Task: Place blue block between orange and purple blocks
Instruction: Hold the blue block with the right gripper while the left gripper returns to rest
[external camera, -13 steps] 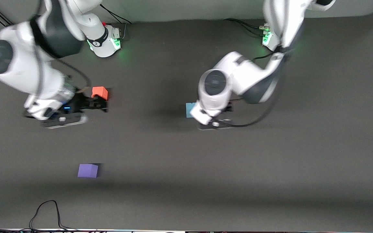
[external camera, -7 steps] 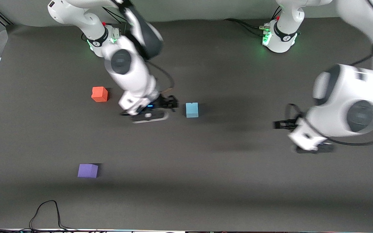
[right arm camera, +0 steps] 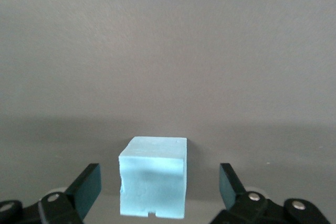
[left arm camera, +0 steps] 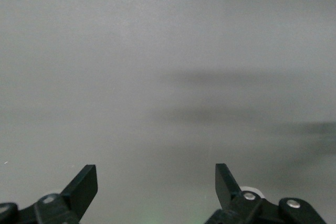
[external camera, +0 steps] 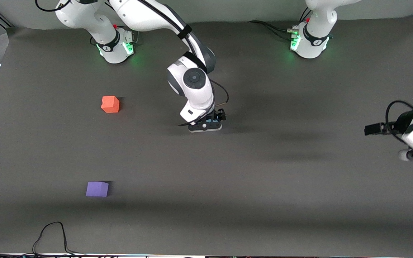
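The blue block (right arm camera: 153, 182) sits on the dark table below the open fingers of my right gripper (right arm camera: 158, 181), apart from both pads. In the front view my right gripper (external camera: 208, 123) stands low over the block at mid-table and hides nearly all of it. The orange block (external camera: 110, 104) lies toward the right arm's end of the table. The purple block (external camera: 97, 189) lies nearer the front camera than the orange one. My left gripper (external camera: 370, 129) is open and empty at the left arm's end of the table, with only bare table in its wrist view (left arm camera: 156, 182).
The two arm bases (external camera: 115, 46) (external camera: 308, 41) stand with green lights along the table's back edge. A black cable (external camera: 50, 233) loops at the edge nearest the front camera. The table (external camera: 228, 200) is a dark mat.
My right arm swung from beside the orange block over to the blue block and is now above it. My left arm left the blue block and drew off to its own end of the table.
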